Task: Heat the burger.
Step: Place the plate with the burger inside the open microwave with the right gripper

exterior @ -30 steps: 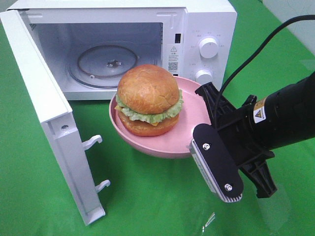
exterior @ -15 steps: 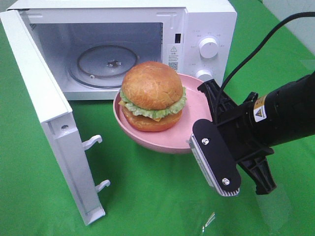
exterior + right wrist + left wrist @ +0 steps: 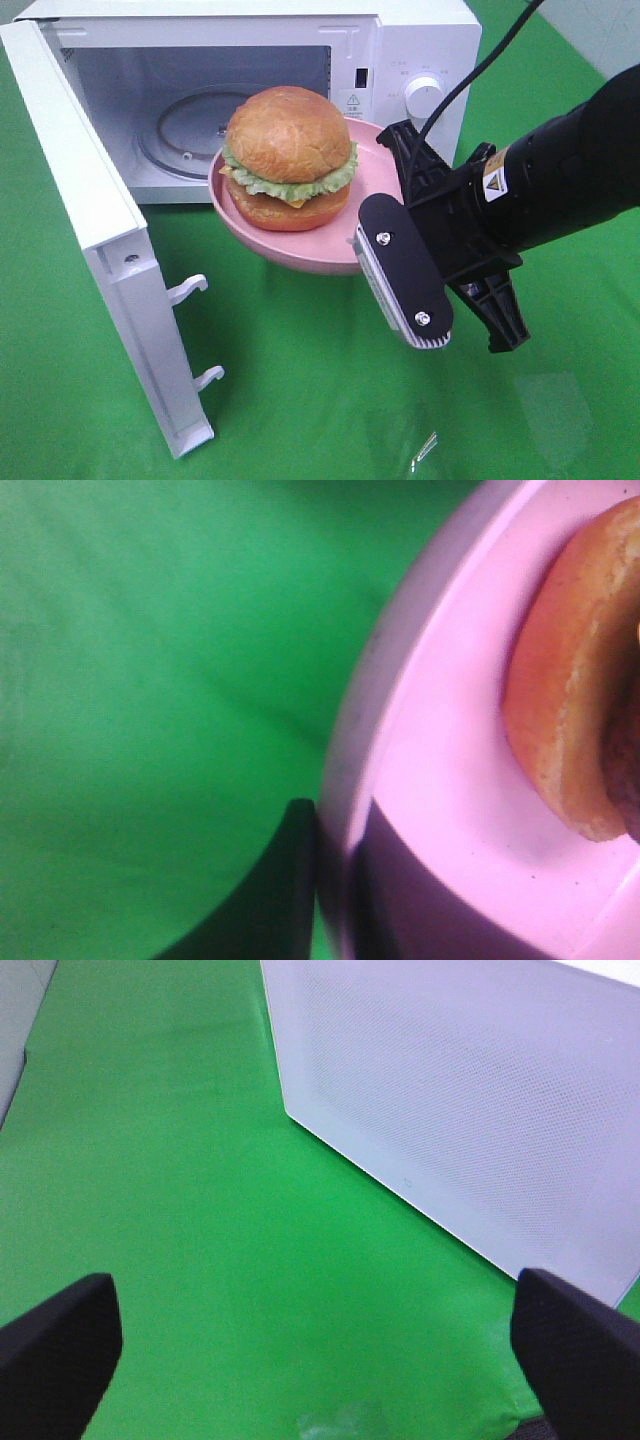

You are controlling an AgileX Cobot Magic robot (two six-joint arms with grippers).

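The burger point(image 3: 288, 155), with a golden bun, green lettuce and an orange cheese edge, sits on a pink plate point(image 3: 372, 185). My right gripper point(image 3: 385, 207) is shut on the plate's right rim and holds it in the air, just in front of the open microwave point(image 3: 420, 60). In the right wrist view, the plate rim point(image 3: 440, 730) is pinched by my right gripper point(image 3: 335, 880), and the bun point(image 3: 570, 680) lies close behind it. In its own wrist view my left gripper point(image 3: 320, 1360) stands wide open over green cloth, with nothing between its fingers.
The microwave door point(image 3: 90, 220) swings out to the left, and its latch hooks stick out near the front. The glass turntable point(image 3: 195, 125) lies inside the cavity. Green cloth covers the table. In the left wrist view, the door's outer face point(image 3: 480, 1090) is close ahead.
The right gripper has carried the plate and burger up and to the left, closer to the microwave opening. The left gripper has stayed open.
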